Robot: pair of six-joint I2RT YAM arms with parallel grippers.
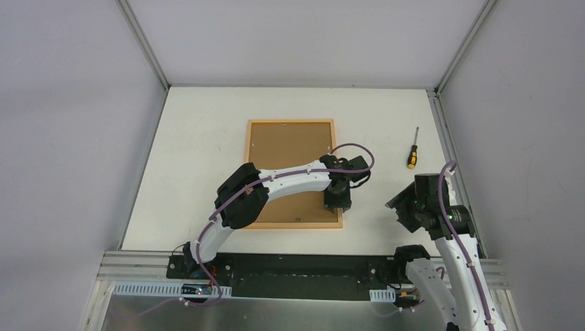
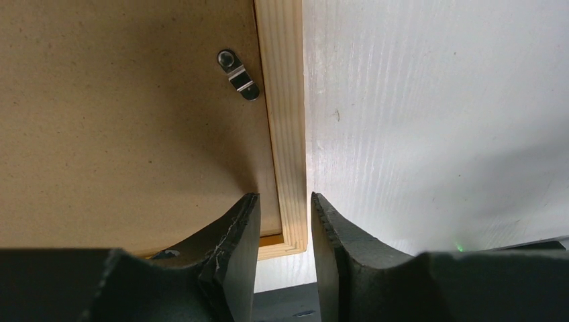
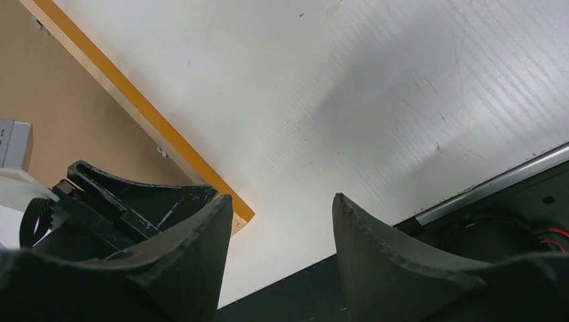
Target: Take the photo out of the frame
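The frame point(image 1: 293, 225) lies face down on the white table, its pale wood back point(image 2: 285, 100) up and its orange edge point(image 3: 134, 100) showing at the side. A plain brown backing board point(image 1: 290, 158) fills it, so the photo is hidden. My left gripper point(image 1: 338, 201) is at the frame's right rail near the near-right corner. Its jaws point(image 2: 285, 201) are open by a narrow gap and straddle the rail, one finger point(image 2: 235, 235) over the board and the other over the table. My right gripper point(image 3: 282, 201) hangs open and empty over bare table, to the right of that corner.
A small metal turn clip point(image 2: 238, 75) sits on the backing board beside the right rail. A screwdriver point(image 1: 412, 156) with a yellow and black handle lies at the table's right side. The table's dark near edge point(image 3: 376, 268) runs just below both grippers.
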